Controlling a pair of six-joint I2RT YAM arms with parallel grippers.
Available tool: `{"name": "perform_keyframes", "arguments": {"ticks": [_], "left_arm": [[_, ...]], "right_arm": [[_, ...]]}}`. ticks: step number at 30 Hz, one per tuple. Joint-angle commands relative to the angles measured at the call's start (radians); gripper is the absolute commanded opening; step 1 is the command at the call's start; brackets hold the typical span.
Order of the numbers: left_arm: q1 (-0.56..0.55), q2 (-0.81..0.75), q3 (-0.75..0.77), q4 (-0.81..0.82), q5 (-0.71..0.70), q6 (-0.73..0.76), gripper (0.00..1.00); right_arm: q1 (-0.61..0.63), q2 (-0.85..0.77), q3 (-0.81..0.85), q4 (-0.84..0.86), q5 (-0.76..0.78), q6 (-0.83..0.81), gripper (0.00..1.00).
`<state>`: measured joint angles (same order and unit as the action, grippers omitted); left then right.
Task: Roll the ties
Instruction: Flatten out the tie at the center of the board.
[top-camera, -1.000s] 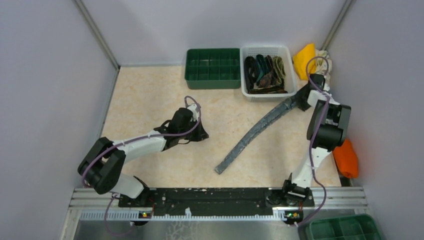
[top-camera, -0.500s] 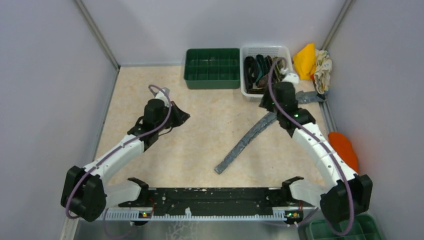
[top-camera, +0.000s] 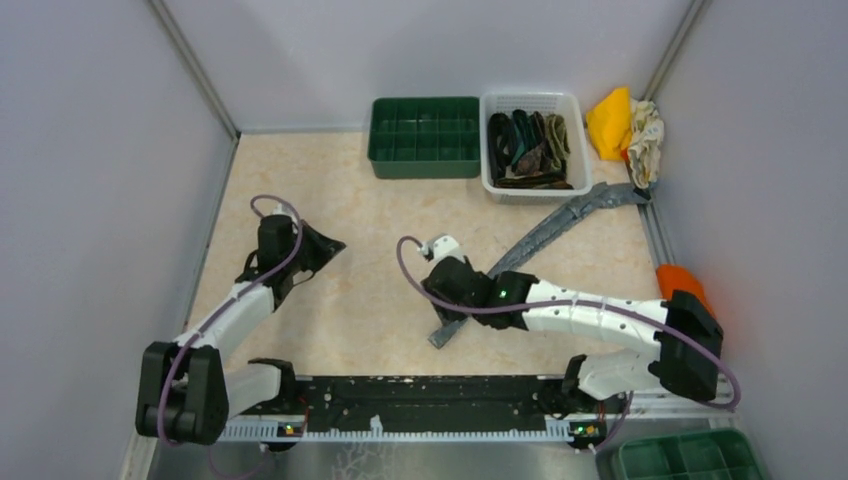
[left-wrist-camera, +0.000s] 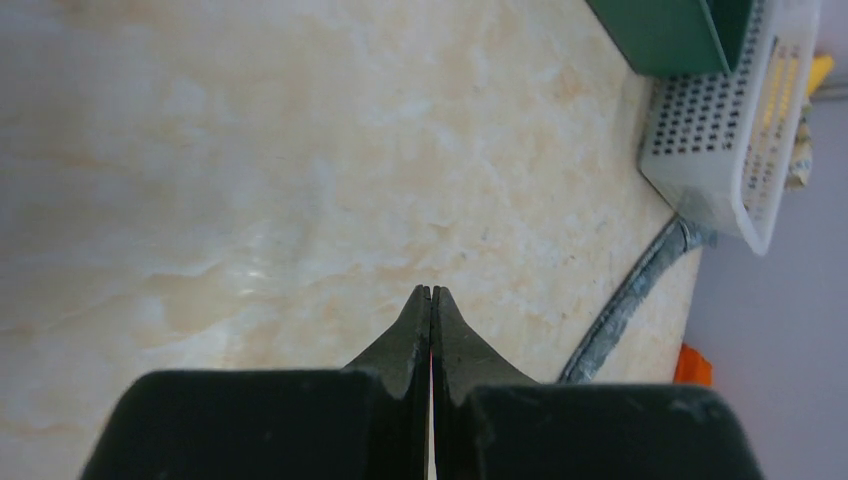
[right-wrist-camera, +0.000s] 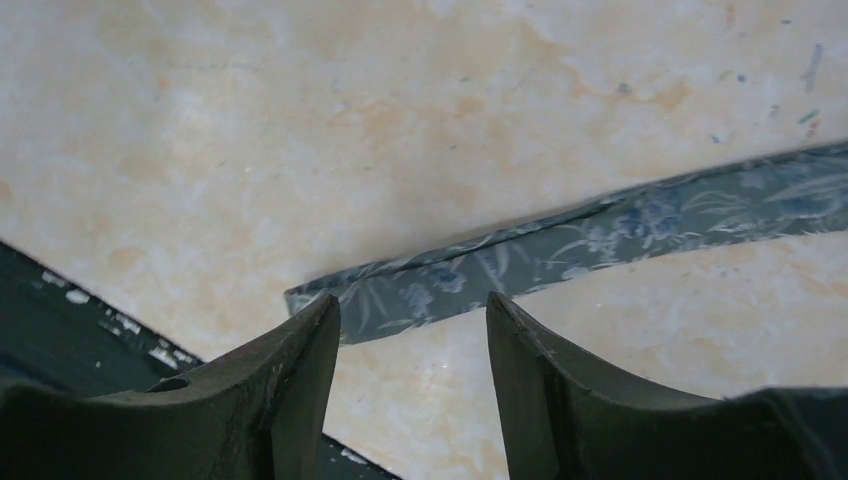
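A grey patterned tie (top-camera: 560, 225) is laid flat on the table (top-camera: 350, 300) as a long diagonal strip, from just below the middle of the top view to the upper right, where its wider end is found beside the white basket (top-camera: 583, 150). More ties (top-camera: 530, 145), dark and bunched, are kept inside that basket.

The right gripper (right-wrist-camera: 412, 335) is poised over the strip's narrow lower end. Its jaws are parted about halfway and nothing is held between them. In the right wrist view the tie's tip is seen just beyond the two fingers. The left gripper (left-wrist-camera: 431, 300) is closed tight on nothing, left of centre in the top view, well apart from the tie.

The fabric is judged to be light, limp and thin, lying flush on the table, so little edge is offered to a finger. It may also slide if pushed. The narrow tip is thought the best place to be pinched, across its width, so that a coil can be started there. The strip may need pinning further along while it is rolled.
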<state>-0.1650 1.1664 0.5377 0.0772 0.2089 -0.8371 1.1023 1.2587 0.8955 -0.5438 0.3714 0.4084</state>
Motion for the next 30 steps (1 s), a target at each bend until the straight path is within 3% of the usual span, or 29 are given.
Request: {"name": "perform_keyframes", "arguments": {"ticks": [1,8,18,25,30], "left_arm": [[0.089,-0.064,-0.058,-0.01,-0.055,-0.048,0.0],[0.124,-0.083,-0.065,-0.026,-0.009,-0.017,0.0],[0.128,-0.091,-0.079,-0.002,0.023,-0.004,0.0],[0.129,-0.093,-0.085,0.004,0.02,0.013,0.0],[0.13,-0.096,-0.087,0.012,0.009,0.019,0.0]], "right_arm": [[0.112,0.034,0.003,0.028,-0.005,0.039,0.56],[0.225,0.157,0.0,0.041,-0.034,0.067,0.55],[0.245,0.286,0.014,0.082,-0.012,0.072,0.54],[0.245,0.385,0.041,0.08,0.048,0.07,0.28],[0.242,0.412,0.081,0.073,0.141,0.06,0.23]]}}
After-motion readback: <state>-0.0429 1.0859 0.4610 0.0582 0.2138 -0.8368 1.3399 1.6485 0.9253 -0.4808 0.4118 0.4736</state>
